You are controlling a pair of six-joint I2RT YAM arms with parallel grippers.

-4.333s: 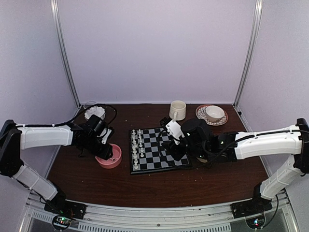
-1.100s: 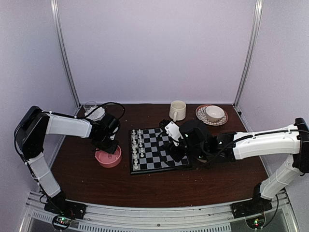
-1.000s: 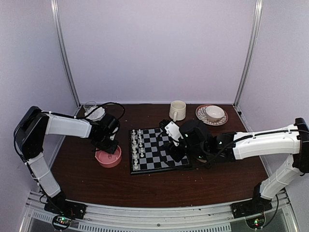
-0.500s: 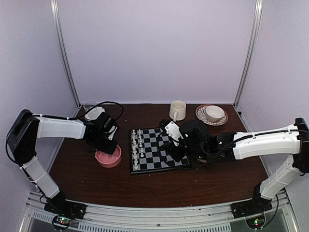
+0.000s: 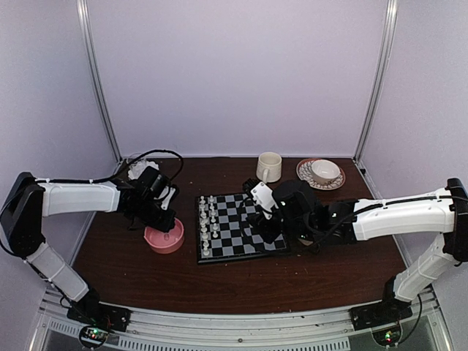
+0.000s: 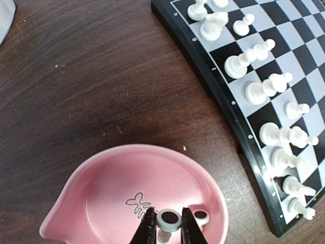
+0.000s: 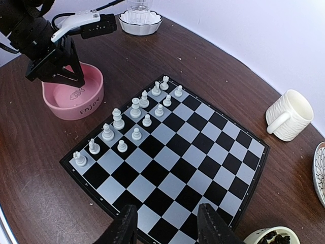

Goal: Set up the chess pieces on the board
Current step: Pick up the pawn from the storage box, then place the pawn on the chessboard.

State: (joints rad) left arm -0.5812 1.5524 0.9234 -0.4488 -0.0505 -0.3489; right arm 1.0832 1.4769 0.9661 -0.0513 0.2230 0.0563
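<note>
The board (image 5: 252,238) lies mid-table, with white chess pieces (image 5: 208,219) standing in two columns along its left side; they also show in the right wrist view (image 7: 134,109) and the left wrist view (image 6: 254,91). My left gripper (image 6: 168,224) is over the pink bowl (image 6: 127,152) and is shut on a white chess piece (image 6: 169,218), base up. Another white piece (image 6: 201,216) lies in the bowl. My right gripper (image 7: 167,229) is open and empty above the board's (image 7: 177,152) right part. No black pieces stand on the board.
A cream mug (image 5: 269,167) and a cup on a saucer (image 5: 324,173) stand behind the board. A glass in a white dish (image 5: 139,167) is at the back left. A bowl of dark pieces (image 7: 271,238) sits right of the board, under my right arm.
My left arm's elbow has swung down and out to the left while its gripper stayed over the pink bowl. The right arm has not moved.
</note>
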